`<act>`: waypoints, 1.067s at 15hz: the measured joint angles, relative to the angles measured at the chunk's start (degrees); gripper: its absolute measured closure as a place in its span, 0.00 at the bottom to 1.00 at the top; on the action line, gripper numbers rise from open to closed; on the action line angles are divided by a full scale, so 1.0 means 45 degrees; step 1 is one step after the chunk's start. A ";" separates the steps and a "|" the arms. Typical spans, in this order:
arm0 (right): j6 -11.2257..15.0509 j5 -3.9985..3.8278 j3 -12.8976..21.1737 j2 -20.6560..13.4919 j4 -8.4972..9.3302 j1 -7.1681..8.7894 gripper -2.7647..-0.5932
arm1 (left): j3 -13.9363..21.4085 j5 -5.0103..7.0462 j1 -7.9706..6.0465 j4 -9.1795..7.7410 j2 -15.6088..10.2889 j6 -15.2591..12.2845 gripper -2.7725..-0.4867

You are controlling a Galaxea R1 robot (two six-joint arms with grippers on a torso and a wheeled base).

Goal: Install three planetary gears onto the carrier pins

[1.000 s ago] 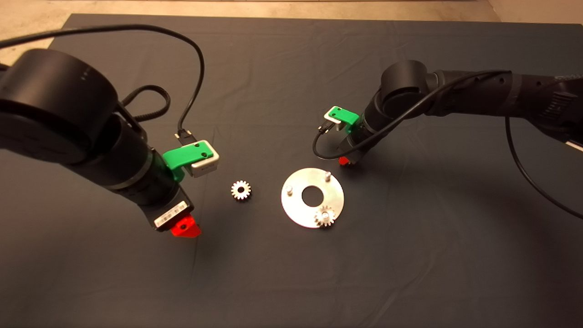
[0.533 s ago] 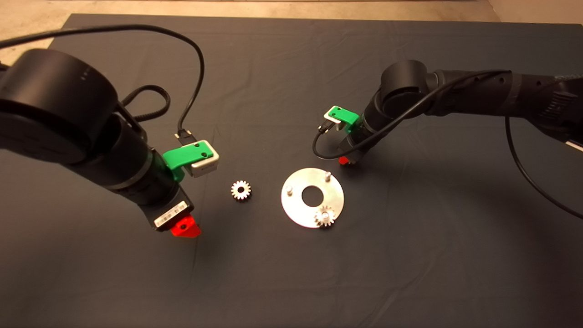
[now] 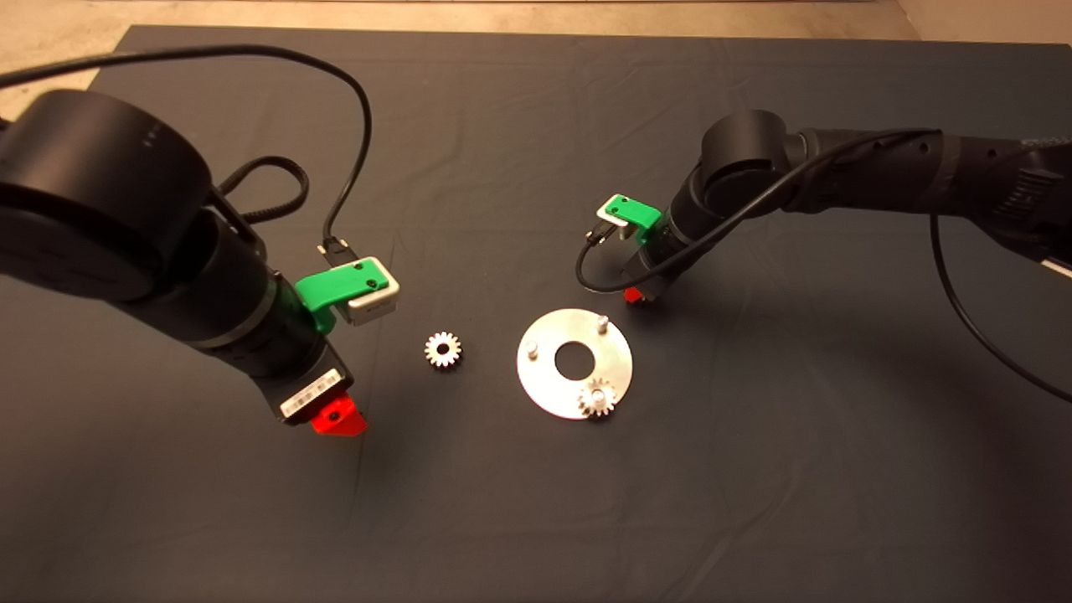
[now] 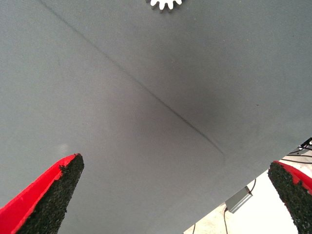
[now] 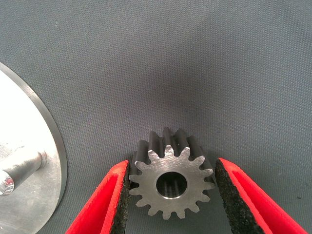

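The silver carrier disc (image 3: 544,381) lies mid-mat with three upright pins. One planetary gear (image 3: 597,398) sits on the near pin; the far pin (image 3: 601,322) and the left pin (image 3: 532,349) are bare. A second gear (image 3: 442,349) lies loose on the mat left of the disc; its edge shows in the left wrist view (image 4: 165,3). My right gripper (image 3: 636,293) is low on the mat just beyond the disc. In the right wrist view (image 5: 171,168) its pads touch both sides of a third gear (image 5: 170,183). The disc rim (image 5: 44,146) and a pin (image 5: 19,168) are beside it. My left gripper (image 3: 337,417) is open and empty (image 4: 174,165), left of the loose gear.
The dark mat (image 3: 536,519) covers the table, with a crease near the left gripper (image 4: 161,102). Black cables (image 3: 360,109) (image 3: 586,268) loop over the left arm and hang from the right wrist. The floor shows past the mat's far edge (image 3: 502,12).
The left arm has shifted very slightly to the left. The right gripper, the gears and the disc have stayed where they were.
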 joint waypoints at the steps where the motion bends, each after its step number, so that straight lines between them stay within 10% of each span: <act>1: 0.0000 -0.0008 0.0000 -0.0005 0.0000 0.0000 0.68 | 0.0000 0.0005 0.0000 0.0003 -0.0018 0.0000 0.00; 16: 0.0000 -0.0352 0.0087 -0.0038 0.0005 0.0011 0.62 | 0.0000 -0.0005 -0.0103 -0.0003 -0.0183 0.0000 0.00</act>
